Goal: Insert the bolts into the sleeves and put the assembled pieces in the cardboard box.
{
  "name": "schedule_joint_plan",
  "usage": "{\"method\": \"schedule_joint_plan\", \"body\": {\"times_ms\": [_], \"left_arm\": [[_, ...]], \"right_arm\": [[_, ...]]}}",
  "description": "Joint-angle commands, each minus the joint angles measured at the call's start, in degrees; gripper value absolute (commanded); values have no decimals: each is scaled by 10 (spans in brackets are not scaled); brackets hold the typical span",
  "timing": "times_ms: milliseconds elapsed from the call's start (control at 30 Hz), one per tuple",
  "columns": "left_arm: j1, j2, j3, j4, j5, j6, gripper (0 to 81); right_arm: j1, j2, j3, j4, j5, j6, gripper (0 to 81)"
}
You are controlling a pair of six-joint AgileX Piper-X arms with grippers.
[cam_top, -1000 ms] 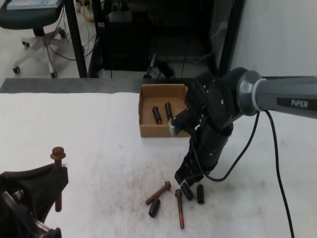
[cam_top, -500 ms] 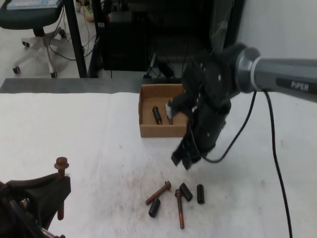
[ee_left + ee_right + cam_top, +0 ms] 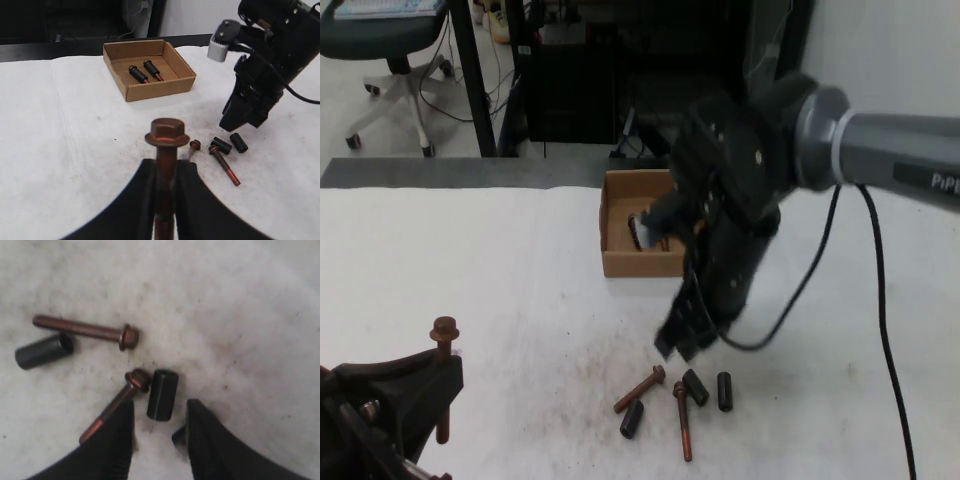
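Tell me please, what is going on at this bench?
The left gripper is shut on an upright bolt, held above the white cloth. The right gripper hovers open and empty over the loose bolts and sleeves lying on the cloth. Two assembled pieces already lie in the cardboard box.

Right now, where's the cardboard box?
High view: the cardboard box sits far centre on the bench, beyond the right claw and the loose sleeves, two assembled pieces inside.
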Motion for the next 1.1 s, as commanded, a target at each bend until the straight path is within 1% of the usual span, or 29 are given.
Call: {"method": "schedule_joint_plan", "body": {"times_ms": [0,300,467,533,600,900,1067], "left_arm": [[1,-3,-1,-9,0,2,3],[1,-3,-1,-9,0,2,3],[1,-3,-1,-9,0,2,3],[1,-3,-1,-9,0,2,3],[1,-3,-1,-9,0,2,3],[1,-3,-1,-9,0,2,3],[1,-3,-1,-6,0,2,3]], "right_arm": [[-4,-3,37,1,-6,-1,329],[-7,-3,51,-39,-7,-1,329],[-8,-3,51,-81,-8,-3,329],[-8,-3,51,-93,-26,-3,329],[-8,-3,51,-94,-44,-3,329],[-8,-3,52,-81,-44,-3,329],[-8,-3,73,-78,-44,-47,329]]}}
